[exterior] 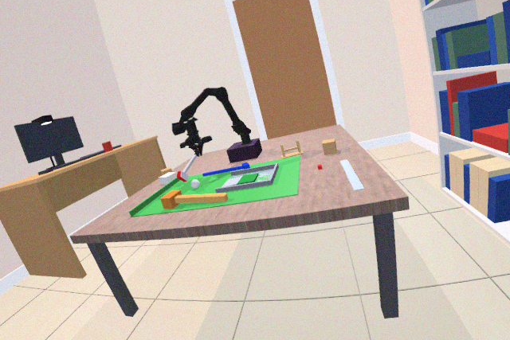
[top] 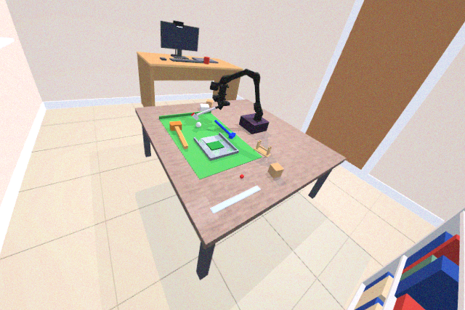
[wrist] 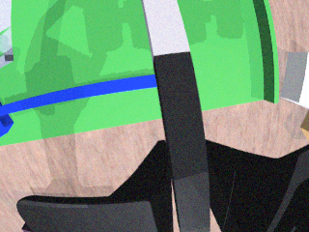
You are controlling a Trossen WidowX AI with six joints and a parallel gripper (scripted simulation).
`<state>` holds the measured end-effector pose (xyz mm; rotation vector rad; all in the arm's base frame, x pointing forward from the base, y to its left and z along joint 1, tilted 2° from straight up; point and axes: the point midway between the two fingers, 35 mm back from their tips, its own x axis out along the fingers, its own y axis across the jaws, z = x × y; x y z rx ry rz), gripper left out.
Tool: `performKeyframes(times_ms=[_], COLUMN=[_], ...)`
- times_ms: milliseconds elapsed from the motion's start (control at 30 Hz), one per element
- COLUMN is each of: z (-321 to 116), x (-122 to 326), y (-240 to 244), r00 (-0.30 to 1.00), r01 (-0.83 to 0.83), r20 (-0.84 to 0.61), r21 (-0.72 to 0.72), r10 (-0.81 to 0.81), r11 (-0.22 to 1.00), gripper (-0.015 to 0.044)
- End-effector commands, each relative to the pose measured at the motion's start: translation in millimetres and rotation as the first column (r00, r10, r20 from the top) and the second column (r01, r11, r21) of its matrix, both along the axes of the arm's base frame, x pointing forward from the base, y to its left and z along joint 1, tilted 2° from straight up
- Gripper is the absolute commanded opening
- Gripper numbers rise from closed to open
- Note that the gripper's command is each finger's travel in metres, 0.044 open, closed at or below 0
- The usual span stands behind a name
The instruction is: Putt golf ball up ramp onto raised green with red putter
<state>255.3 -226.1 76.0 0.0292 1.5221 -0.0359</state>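
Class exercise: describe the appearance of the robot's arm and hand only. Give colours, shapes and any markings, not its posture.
The arm is black all over, built of slim jointed segments, and rises from a boxy dark purple base. The hand has flat, dark grey to black fingers. No cables or markings are visible.

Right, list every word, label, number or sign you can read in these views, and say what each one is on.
No readable text in any view.
Book spines: plain blocks of colour, no titles.
Monitor: dark screen, nothing shown.
Pale flat strip on the table: no marks visible.
Red putter, shut in the gripper, and golf ball: no markings visible.
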Motion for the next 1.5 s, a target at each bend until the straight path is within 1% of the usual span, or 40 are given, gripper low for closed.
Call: performKeyframes(times_ms=[0,700,1067,1367,1467], z=[-10.8,-39.8,-37.2,-40.3,-40.4], x=[0.4,2.0,1.2,0.6,0.5], y=[-0.4,-0.5,0.0,-29.6,-30.6], r00=[1.000,1.000,1.000,1.000,1.000], r01=[0.004,0.004,0.001,0.004,0.004], r20=[0.002,0.002,-0.001,0.002,0.002], r21=[-0.003,-0.003,0.000,-0.005,-0.005], r10=[-0.004,-0.004,-0.001,-0.004,-0.004], r11=[1.000,1.000,1.000,1.000,1.000], gripper=[0.0000,0.0000,0.0000,0.0000,0.0000])
